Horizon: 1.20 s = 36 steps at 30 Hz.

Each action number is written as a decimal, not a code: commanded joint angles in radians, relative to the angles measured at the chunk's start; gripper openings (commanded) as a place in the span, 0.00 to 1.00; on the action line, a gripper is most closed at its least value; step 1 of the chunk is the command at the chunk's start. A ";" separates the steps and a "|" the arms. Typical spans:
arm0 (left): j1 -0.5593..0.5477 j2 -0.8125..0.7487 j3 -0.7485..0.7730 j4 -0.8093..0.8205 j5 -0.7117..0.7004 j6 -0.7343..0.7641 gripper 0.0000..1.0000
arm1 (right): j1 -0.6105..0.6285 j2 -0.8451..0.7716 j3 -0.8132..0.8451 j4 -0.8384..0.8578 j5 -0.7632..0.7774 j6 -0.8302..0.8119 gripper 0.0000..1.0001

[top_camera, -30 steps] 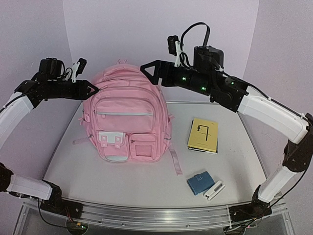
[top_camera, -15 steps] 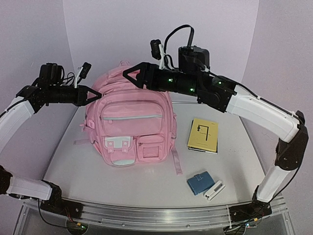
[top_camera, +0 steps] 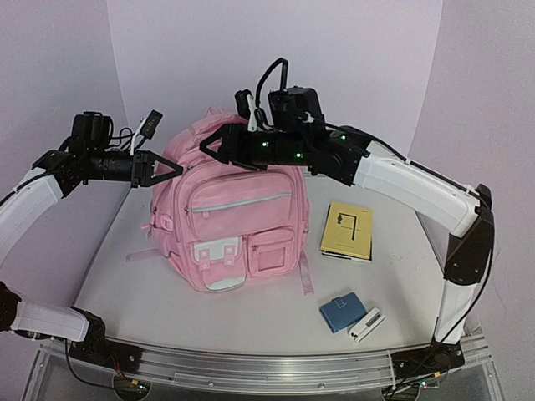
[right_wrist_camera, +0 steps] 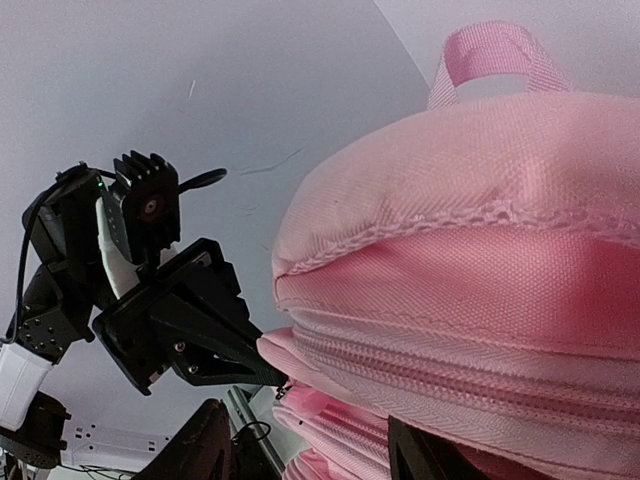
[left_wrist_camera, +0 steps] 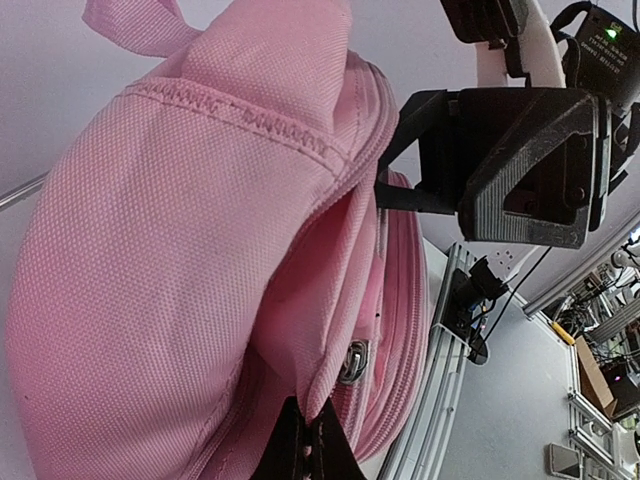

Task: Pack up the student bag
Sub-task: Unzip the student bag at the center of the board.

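The student bag, a large light-pink backpack, stands upright and slightly tilted at the table's middle left. My left gripper is at its upper left side. In the left wrist view the left gripper is shut on a fold of the bag's fabric beside a metal zip pull. My right gripper is open over the bag's top. In the right wrist view the right gripper has its jaws spread on either side of a zipped seam of the bag, with the top handle above.
A yellow booklet lies right of the bag. A blue wallet-like case and a small white object lie near the front right. The right arm reaches across above the table. Walls stand close behind.
The right gripper has swung left from beside the bag's top to over it. The left gripper has moved right with the fabric, and the bag has shifted right and tilted.
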 commanded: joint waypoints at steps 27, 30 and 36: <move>-0.040 -0.019 0.038 0.134 0.099 -0.023 0.00 | 0.073 0.220 0.244 -0.226 0.126 0.064 0.31; -0.040 -0.018 0.037 0.134 0.096 -0.022 0.00 | 0.077 0.226 0.245 -0.214 0.129 0.074 0.28; -0.040 -0.022 0.035 0.132 0.089 -0.018 0.00 | 0.080 0.225 0.235 -0.198 0.150 0.082 0.18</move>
